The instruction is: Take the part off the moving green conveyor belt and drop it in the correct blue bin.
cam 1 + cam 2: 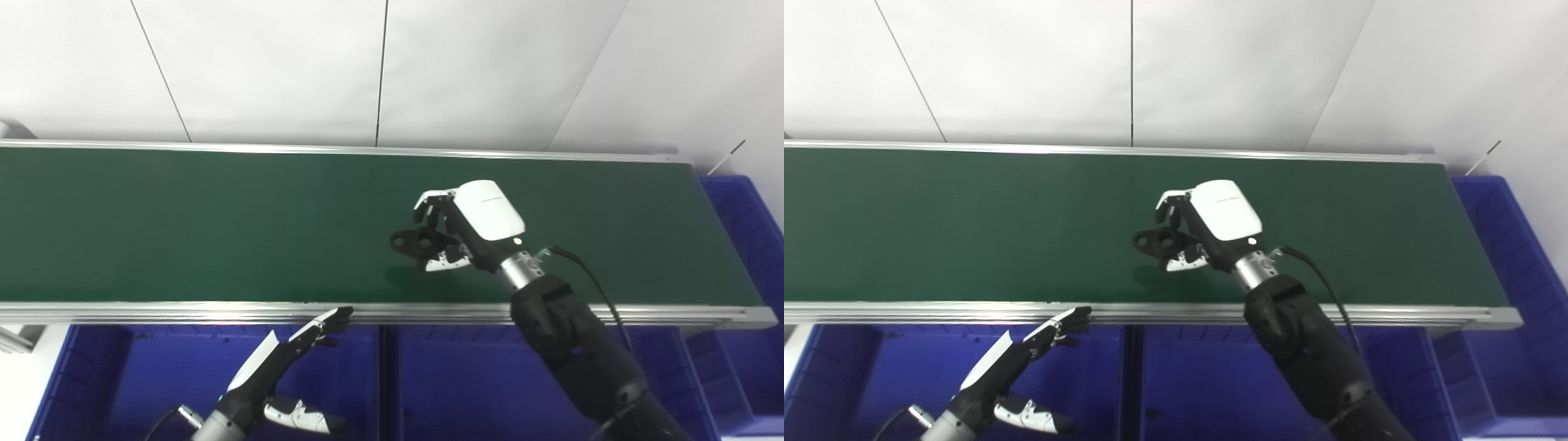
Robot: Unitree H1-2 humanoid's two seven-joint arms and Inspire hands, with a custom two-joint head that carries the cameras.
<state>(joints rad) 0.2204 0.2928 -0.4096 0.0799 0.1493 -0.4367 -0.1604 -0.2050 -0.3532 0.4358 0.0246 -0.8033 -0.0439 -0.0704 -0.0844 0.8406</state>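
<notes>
Left eye view: white wall panels behind the green conveyor belt (184,226). Right robot hand (456,229) is closed on the black part (418,241), just above the belt.

Right eye view: left robot hand (1020,355) hangs spread and empty over a blue bin (1213,367). Grip looks shallow; the part could slip during transfer.

Bins (184,367) before conveyor belt (184,226)

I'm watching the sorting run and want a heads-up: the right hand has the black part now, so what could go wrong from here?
The right hand pinches only one end of the black ringed part, the rest sticking out; it may twist or slip. Blue plastic bins lie past the belt's silver metal rail, so an early release lands it on the green conveyor belt.
</notes>
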